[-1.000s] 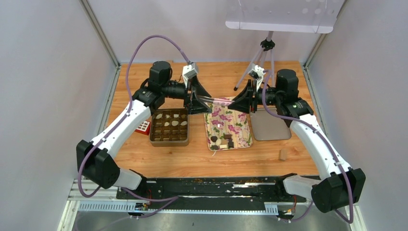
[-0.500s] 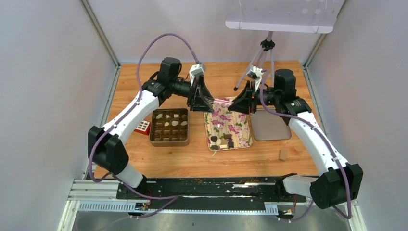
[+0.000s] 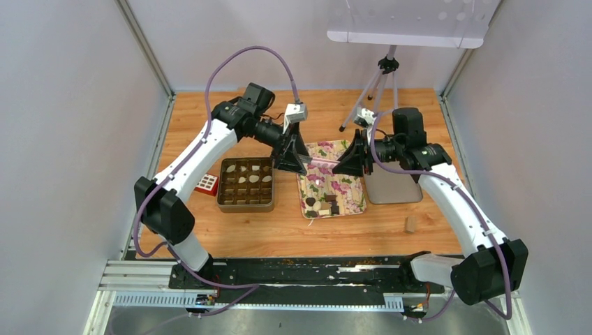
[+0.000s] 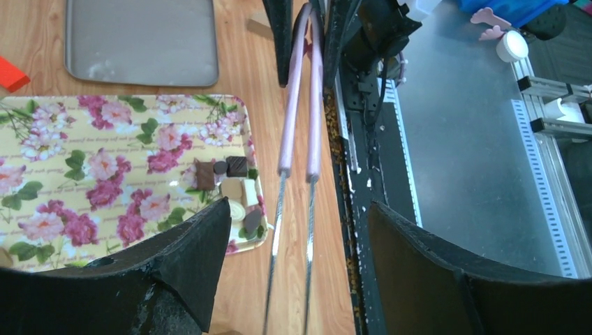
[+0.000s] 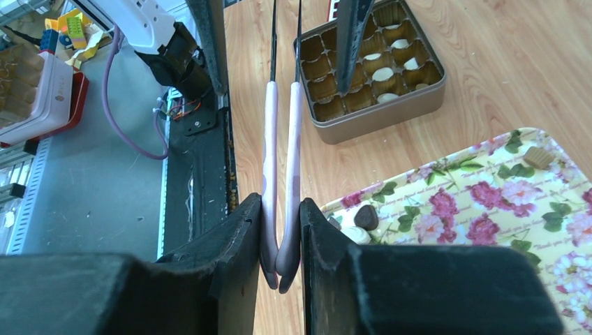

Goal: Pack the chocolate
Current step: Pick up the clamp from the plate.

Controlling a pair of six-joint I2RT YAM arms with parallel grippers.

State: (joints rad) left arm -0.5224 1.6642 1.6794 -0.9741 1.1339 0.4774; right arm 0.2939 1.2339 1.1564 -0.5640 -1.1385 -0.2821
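A pair of tongs [image 3: 318, 162] with pink handles and thin metal prongs hangs level over the far end of the floral tray [image 3: 338, 179]. My right gripper [image 5: 280, 202] is shut on the tongs [image 5: 281, 139] at the joined pink end. My left gripper [image 4: 300, 206] stands open around the metal prongs [image 4: 287, 251], with a gap on each side. The chocolate [image 3: 322, 204], dark and cream pieces, lies at the tray's near end, also visible as chocolate [image 4: 229, 183] beside the left finger. Several cream pieces sit in the gold compartment box [image 3: 246, 183], left of the tray.
A grey flat lid [image 3: 391, 185] lies right of the floral tray. A red block [image 3: 207, 183] sits left of the box. A tan block lies near the front right. A tripod [image 3: 374, 91] stands at the back.
My left arm has swung right and lower, and its jaws have narrowed a little around the prongs. The tongs and right gripper have shifted slightly toward the near side, over the tray.
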